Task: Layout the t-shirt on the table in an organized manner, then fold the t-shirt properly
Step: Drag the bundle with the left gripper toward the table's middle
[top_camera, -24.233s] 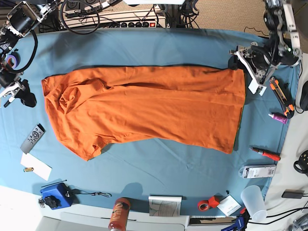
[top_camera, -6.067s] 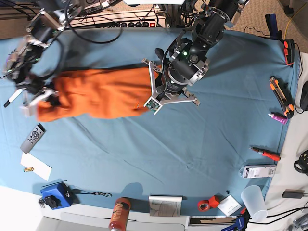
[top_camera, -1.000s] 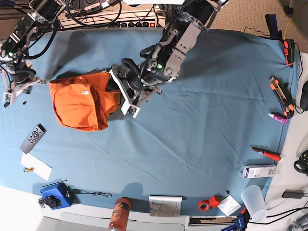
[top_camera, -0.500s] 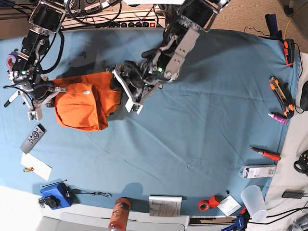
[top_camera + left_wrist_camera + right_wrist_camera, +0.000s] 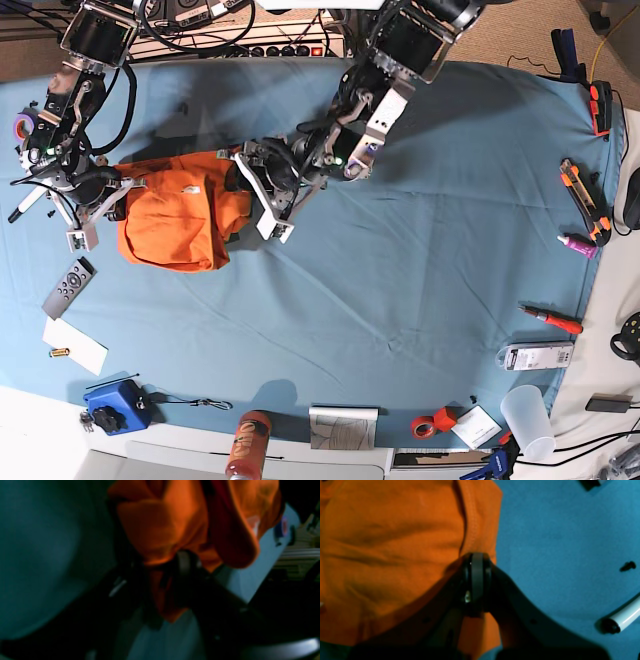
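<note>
Light-blue cloth-covered table (image 5: pixel 400 300): bright-orange fabric t-shirt (image 5: pixel 175 222) bunched; left gripper (image 5: pixel 243 190) closing on it and right gripper (image 5: pixel 477 562) pinching an edge, presumably for spreading.

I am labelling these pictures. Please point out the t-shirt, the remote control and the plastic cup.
t-shirt (image 5: pixel 170 215), base view, middle of the folded orange fabric.
remote control (image 5: pixel 68 286), base view, middle of its grey body.
plastic cup (image 5: pixel 527 420), base view, its translucent side.

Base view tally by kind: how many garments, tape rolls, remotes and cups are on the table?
Garments: 1, t-shirt
Tape rolls: 2, orange tape roll, purple tape roll
Remotes: 1, remote
Cups: 1, plastic cup
Total: 5
</note>
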Robot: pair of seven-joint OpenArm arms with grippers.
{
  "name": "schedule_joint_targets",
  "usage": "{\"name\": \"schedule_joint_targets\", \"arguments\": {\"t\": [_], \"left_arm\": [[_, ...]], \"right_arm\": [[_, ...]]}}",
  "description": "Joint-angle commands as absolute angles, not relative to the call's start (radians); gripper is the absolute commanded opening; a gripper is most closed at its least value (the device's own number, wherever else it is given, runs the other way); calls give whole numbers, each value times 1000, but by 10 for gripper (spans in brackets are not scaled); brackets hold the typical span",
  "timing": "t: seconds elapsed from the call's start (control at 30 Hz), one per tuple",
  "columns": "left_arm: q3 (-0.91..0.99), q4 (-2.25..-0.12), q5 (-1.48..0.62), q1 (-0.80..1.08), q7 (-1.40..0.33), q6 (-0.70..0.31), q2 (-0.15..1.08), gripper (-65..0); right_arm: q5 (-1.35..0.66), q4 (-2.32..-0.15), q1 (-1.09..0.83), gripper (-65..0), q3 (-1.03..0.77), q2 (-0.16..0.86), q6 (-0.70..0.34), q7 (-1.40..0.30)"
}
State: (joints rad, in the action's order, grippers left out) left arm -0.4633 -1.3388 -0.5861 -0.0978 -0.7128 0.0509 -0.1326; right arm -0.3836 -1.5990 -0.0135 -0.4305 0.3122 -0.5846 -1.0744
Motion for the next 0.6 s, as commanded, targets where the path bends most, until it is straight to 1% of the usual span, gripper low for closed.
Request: {"name": "schedule_joint_targets", "arguments": {"t": [0.0,0.07,0.1,0.2,0.33,0.5,0.57], "left_arm": [[-467,-1344,-588,-105,-732,51,-157,-547],[-467,-1344,-598,-105,-737,49,-157,-647],[-467,-1345,-599,-105,-749,33,-157,-650],[-466,-1349,-593,-105,-835,-69,-157,-650],[-449,-1392,-577,-105,-926,-79,-157,-650],[-319,-1497,-577,-106,-1041,-82,-157,-650],[-252,-1525,-578,-106,-1089,-137,-157,-650]], "right_arm": [[-403,-1615,2,-650,-433,327,-590,-1063],[-403,-1615,2,-650,-433,327,-591,-1062],[-402,-1615,2,-650,-433,327,-591,-1062],[-390,-1615,2,-650,-433,327,-591,-1047],[-353,-1615,2,-650,-433,327,-587,-1014],[-350,-1615,2,-650,-433,327,-587,-1014],[-351,-1615,2,-650,-433,327,-587,-1014]]}}
